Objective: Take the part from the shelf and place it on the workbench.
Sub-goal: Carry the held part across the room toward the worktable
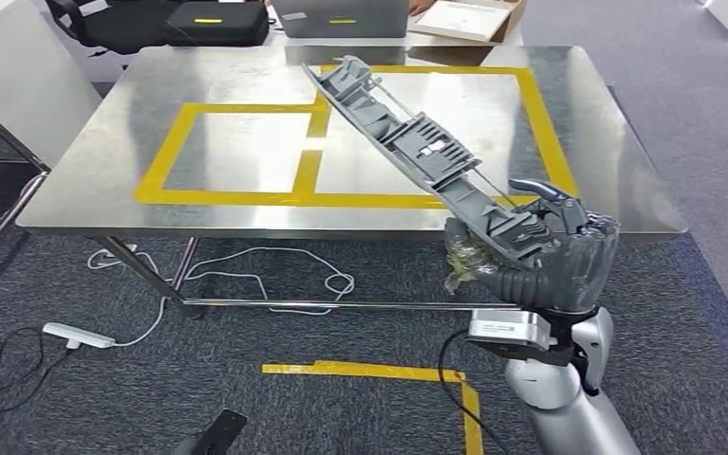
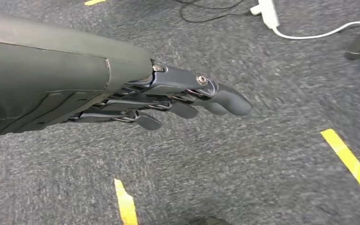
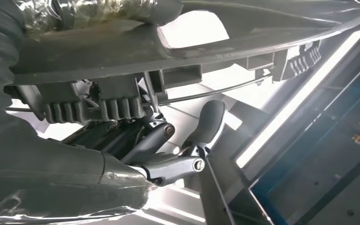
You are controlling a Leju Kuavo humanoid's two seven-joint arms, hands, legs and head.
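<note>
A long grey ribbed plastic part (image 1: 415, 144) slants over the steel workbench (image 1: 104, 161), its far end above the yellow taped squares. My right hand (image 1: 552, 258) grips the near end of the part at the bench's front right edge. In the right wrist view the part (image 3: 225, 51) runs across, with my right hand's fingers (image 3: 206, 123) curled under it. My left hand (image 2: 168, 96) hangs over grey carpet, fingers extended and a little apart, holding nothing.
Yellow tape (image 1: 246, 197) marks rectangles on the bench top. Black cases (image 1: 216, 21) and a laptop (image 1: 341, 17) lie beyond the far edge. White cables and a power strip (image 1: 78, 334) trail on the carpet under the bench. Yellow floor tape (image 1: 370, 372) lies near my feet.
</note>
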